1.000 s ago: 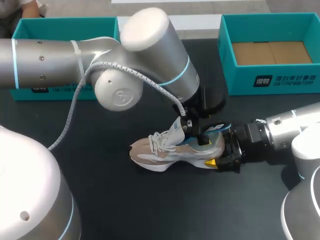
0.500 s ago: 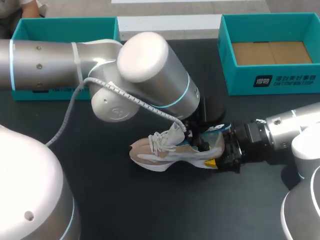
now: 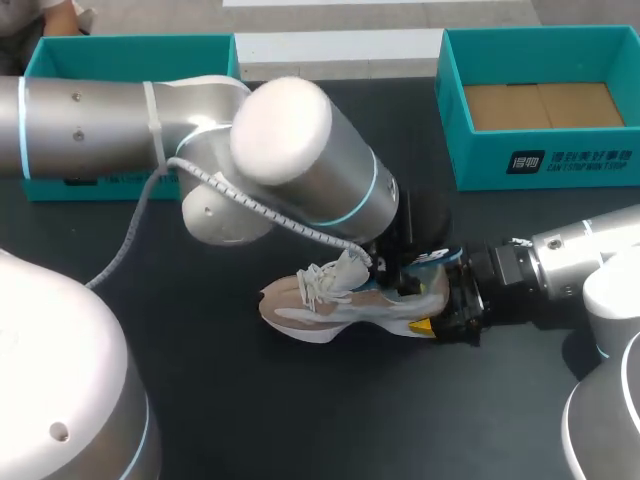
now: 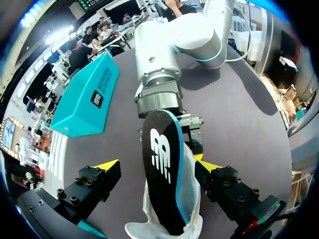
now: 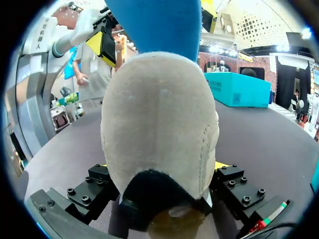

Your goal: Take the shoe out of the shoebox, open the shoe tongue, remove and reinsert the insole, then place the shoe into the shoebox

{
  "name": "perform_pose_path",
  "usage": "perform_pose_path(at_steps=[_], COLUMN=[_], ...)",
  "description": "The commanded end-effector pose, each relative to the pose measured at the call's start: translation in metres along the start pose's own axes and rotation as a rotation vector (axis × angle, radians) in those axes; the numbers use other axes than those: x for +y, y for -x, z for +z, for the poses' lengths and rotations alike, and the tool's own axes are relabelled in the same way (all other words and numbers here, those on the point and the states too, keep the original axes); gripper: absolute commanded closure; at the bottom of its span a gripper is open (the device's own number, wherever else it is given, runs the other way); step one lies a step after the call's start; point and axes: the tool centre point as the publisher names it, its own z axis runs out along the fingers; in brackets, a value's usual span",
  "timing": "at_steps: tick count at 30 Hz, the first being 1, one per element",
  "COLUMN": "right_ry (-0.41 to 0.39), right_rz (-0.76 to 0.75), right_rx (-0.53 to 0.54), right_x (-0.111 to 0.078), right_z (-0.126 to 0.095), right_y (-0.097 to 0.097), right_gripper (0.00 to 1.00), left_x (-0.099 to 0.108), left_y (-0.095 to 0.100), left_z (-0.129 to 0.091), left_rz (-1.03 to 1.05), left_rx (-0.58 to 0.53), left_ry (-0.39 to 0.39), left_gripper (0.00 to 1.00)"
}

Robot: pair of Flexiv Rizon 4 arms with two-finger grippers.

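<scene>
Left wrist view tells most of it. The left gripper [image 4: 157, 165] is spread wide with the insole [image 4: 162, 149] standing up between its fingers. One finger is close against the shoe [image 4: 192, 199] and the other is well apart, so nothing is grasped there. Meanwhile the right gripper [image 5: 162, 167] is clenched on the shoe's heel from both sides, pinning it sole-down near the middle of the table [image 3: 250, 400].

So this looks like the insole step: it's half in, half out of the shoe. Can't tell whether it's headed out or back in. Either way, the next move probably calls for the left fingers to close on the insole and work it along the shoe, with the heel held firm.

It's tight in there, with the right gripper just ahead of the left one. The laces [image 3: 322, 282] bunch up right beside it and could snag. The left arm [image 3: 300, 170] hangs over the shoe's opening in the head view. The right box [image 3: 540, 165] and left box [image 3: 130, 50] sit at the back, well apart from the shoe.
</scene>
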Motion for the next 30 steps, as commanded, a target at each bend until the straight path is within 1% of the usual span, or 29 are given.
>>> perform_pose_path(at_steps=[1, 3, 6, 11, 13, 14, 16, 17, 19, 20, 21, 22, 24, 27, 30], right_ry=[-0.001, -0.001, -0.001, -0.001, -0.001, -0.001, -0.001, -0.001, -0.001, -0.001, -0.001, -0.001, -0.001, -0.001, -0.001], right_rz=[0.0, 0.0, 0.0, 0.0, 0.0, 0.0, 0.0, 0.0, 0.0, 0.0, 0.0, 0.0, 0.0, 0.0, 0.0], right_rx=[0.0, 0.0, 0.0, 0.0, 0.0, 0.0, 0.0, 0.0, 0.0, 0.0, 0.0, 0.0, 0.0, 0.0, 0.0], right_x=[-0.0039, -0.0039, -0.0039, -0.0039, -0.0039, -0.0039, -0.0039, -0.0039, -0.0039, -0.0039, -0.0039, -0.0039, -0.0039, -0.0039, -0.0039], right_z=[0.0025, 0.0025, 0.0025, 0.0025, 0.0025, 0.0025, 0.0025, 0.0025, 0.0025, 0.0025, 0.0025, 0.0025, 0.0025, 0.0025, 0.0025], right_y=[0.0004, 0.0004, 0.0004, 0.0004, 0.0004, 0.0004, 0.0004, 0.0004, 0.0004, 0.0004, 0.0004, 0.0004, 0.0004, 0.0004, 0.0004], right_gripper=[1.0, 1.0, 1.0, 1.0, 1.0, 1.0, 1.0, 1.0, 1.0, 1.0, 1.0, 1.0, 1.0, 1.0, 1.0], left_x=[0.0033, 0.003, 0.0029, 0.0003, -0.0015, -0.002, -0.0023, -0.0023, -0.001, -0.0002, 0.0008, 0.0015, 0.0029, 0.0047, 0.0062], left_y=[-0.0094, -0.0087, -0.009, -0.0079, -0.0061, -0.0053, -0.005, -0.0048, -0.0047, -0.0047, -0.0047, -0.0044, -0.0039, -0.0042, -0.0055], left_z=[0.0023, 0.0016, 0.002, 0.0042, 0.0034, 0.0028, 0.002, 0.002, 0.0042, 0.0051, 0.0059, 0.0066, 0.0063, 0.0069, 0.0088], left_rz=[0.005, 0.011, 0.019, 0.006, -0.012, -0.019, -0.027, -0.026, -0.019, -0.014, -0.013, -0.014, -0.015, -0.019, -0.02], left_rx=[-0.109, -0.161, -0.184, -0.203, -0.193, -0.2, -0.215, -0.221, -0.234, -0.244, -0.248, -0.252, -0.253, -0.249, -0.251], left_ry=[-0.036, -0.046, -0.044, -0.017, -0.002, -0.011, -0.009, -0.015, -0.01, -0.011, -0.007, -0.002, -0.003, 0.001, 0.001], left_gripper=[0.0, 0.0, 0.0, 0.0, 0.0, 0.01, 0.09, 0.24, 0.36, 0.36, 0.48, 0.53, 0.55, 0.53, 0.55])
